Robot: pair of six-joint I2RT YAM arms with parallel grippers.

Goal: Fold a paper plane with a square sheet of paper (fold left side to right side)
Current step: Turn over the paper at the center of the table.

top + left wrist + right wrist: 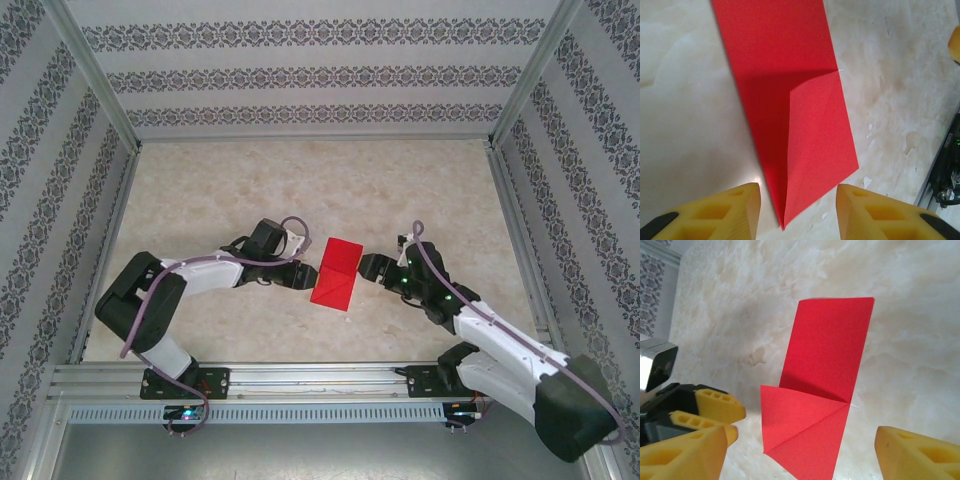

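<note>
Red sheet (336, 272) flat on table (220, 190), near-end corner flap folded; L gripper (302, 272) & R gripper (368, 268) both spread, flanking it.

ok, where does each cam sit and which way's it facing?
Top external: above and behind the bases, looking down; left arm and right arm flank the paper.
Left wrist: on the left arm, looking down at the folded corner past the left fingers.
Right wrist: on the right arm, facing the paper; right fingers at bottom.
Shared: both wrists see that folded corner.
</note>
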